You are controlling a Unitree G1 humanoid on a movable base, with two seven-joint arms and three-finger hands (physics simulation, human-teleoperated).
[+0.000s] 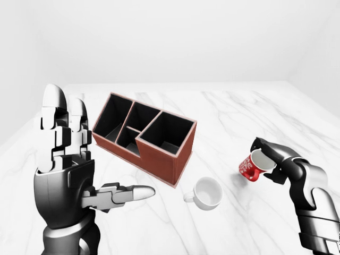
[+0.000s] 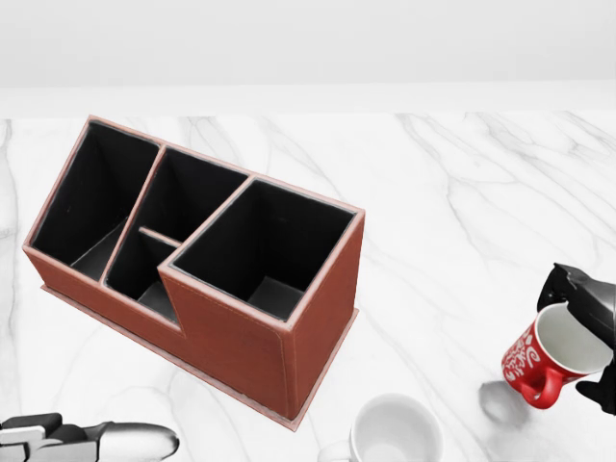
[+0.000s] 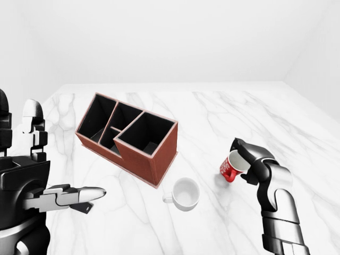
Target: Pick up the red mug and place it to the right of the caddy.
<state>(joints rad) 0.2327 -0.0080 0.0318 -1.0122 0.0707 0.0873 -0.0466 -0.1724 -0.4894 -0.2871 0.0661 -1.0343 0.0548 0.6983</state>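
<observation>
The red mug (image 2: 545,364) with white lettering hangs tilted a little above the marble table, its shadow beneath it, at the right edge of the head view. My right hand (image 1: 267,159) is shut on it, black fingers over the rim and side. The mug is well to the right of the brown caddy (image 2: 252,332), a leather-look box with several black compartments standing at an angle at centre left. My left hand (image 1: 94,159) is raised open at the left of the left-eye view, holding nothing; its thumb (image 2: 115,442) shows at the bottom left of the head view.
A white mug (image 1: 206,193) stands on the marble table (image 2: 452,202) just below the caddy's right corner, between the caddy and the red mug. A white wall closes the table's top edge.
</observation>
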